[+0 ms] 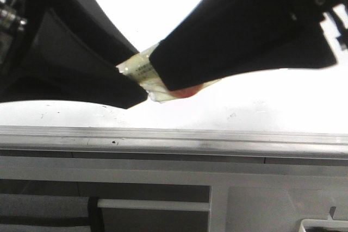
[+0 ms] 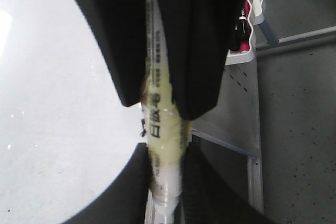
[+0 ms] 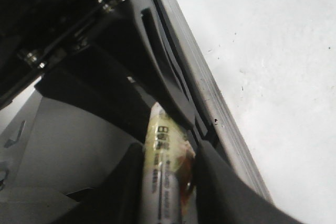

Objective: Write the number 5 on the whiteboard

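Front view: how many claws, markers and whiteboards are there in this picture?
Claws: 2 (left claw, right claw)
Marker: 1, gripped by both claws
Whiteboard: 1
Total: 4

The whiteboard (image 1: pixel 244 107) stands upright, glossy white, with faint dark specks scattered near its grey aluminium rail (image 1: pixel 174 137); no strokes show beside the rail.

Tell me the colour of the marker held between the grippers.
The marker is white with yellowed tape and black printed characters, clearest in the left wrist view.
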{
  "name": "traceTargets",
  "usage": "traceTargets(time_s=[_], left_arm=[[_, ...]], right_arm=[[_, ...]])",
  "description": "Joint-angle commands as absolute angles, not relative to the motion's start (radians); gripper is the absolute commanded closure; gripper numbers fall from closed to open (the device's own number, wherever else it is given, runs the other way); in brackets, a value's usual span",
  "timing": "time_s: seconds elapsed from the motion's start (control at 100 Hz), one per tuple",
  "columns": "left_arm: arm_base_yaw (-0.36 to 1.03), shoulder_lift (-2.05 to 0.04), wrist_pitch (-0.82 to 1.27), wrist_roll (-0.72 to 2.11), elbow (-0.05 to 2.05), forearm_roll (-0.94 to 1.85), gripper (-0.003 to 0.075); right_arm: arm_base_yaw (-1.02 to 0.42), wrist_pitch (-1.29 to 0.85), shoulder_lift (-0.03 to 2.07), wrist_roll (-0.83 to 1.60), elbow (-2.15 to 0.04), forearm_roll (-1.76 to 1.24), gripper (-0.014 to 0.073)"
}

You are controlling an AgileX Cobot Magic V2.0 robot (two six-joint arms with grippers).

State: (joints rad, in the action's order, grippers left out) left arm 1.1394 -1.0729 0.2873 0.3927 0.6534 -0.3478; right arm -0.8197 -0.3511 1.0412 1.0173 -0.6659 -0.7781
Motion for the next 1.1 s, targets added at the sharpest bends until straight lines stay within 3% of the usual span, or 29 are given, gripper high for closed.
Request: traceTargets(time_s=[0.0,0.23,0.3,0.42,0.47,0.51,0.72,0.86,0.95,1.09], left_arm=[[1.147,-1.053,0.182,0.415,0.687,-0.364,0.0741],[1.147,-1.053,0.162,0.403,0.687,-0.256,0.0714],[1.147,-1.053,0.162,0.403,0.687,-0.198,0.0608],[1.147,-1.031,0.162,0.403,0.687,-0.135,0.0292],[1.147,-0.998,0.162,0.403,0.688,-0.114,0.0206],[1.147,-0.972,0.162,0.403,0.688,-0.086,0.0183],[1.077,-0.728,0.232,0.306,0.682,-0.014,0.0263],[0.941,-0.546,0.258,0.173,0.621,-0.016,0.0372],[0.851,-0.452,0.258,0.140,0.553,-0.014,0.0481],[0.748,-0.380,0.231,0.140,0.465,0.057,0.0712]], right_arm=[[-0.820,-0.324,1.035,1.019,-0.700,-0.811,0.0642],[-0.820,-0.324,1.035,1.019,-0.700,-0.811,0.0663],[-0.820,-0.324,1.029,1.019,-0.700,-0.811,0.0662],[-0.818,-0.311,1.012,1.019,-0.700,-0.808,0.0652],[-0.814,-0.304,0.997,1.019,-0.700,-0.808,0.0652],[-0.805,-0.302,0.987,1.019,-0.700,-0.808,0.0652],[-0.719,-0.354,0.907,0.988,-0.698,-0.792,0.0643],[-0.640,-0.370,0.885,0.881,-0.698,-0.677,0.0634],[-0.588,-0.344,0.897,0.855,-0.700,-0.654,0.0634],[-0.541,-0.334,0.956,0.831,-0.737,-0.654,0.0634]])
